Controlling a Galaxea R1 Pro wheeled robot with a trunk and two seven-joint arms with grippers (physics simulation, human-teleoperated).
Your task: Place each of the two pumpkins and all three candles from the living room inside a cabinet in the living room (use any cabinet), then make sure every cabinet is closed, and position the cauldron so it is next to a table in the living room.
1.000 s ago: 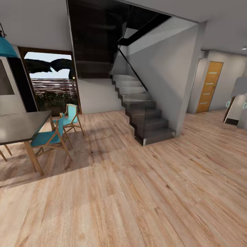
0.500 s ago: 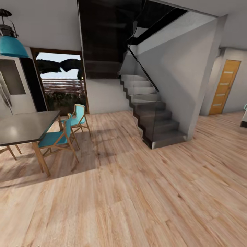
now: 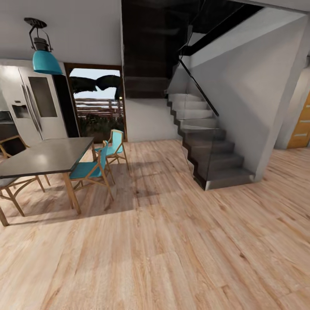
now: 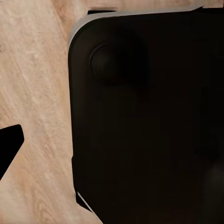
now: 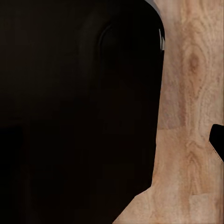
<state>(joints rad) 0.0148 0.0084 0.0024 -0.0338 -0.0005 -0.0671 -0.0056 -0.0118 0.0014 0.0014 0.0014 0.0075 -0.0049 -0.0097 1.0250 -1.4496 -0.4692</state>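
The pumpkins, candles, cabinet and cauldron are out of view. The head view looks across an open wooden floor [image 3: 172,254] toward a dining corner and a staircase. In the left wrist view a dark fingertip [image 4: 9,145] pokes in at the edge beside my black base [image 4: 149,116], with floor planks under it. The right wrist view has the same black base [image 5: 79,107] and one dark fingertip [image 5: 217,140] over the floor. Neither wrist view lets me judge how the jaws stand.
A grey-topped dining table [image 3: 47,157] with two teal chairs [image 3: 92,170] stands at the left, before a white fridge [image 3: 36,105] and under a teal pendant lamp [image 3: 45,60]. A dark staircase [image 3: 211,150] rises at centre right. An orange door [image 3: 301,129] is at the right edge.
The camera has turned left: the stairs, table and chairs slid rightward in the picture, the fridge came into view, and the orange door moved to the right edge.
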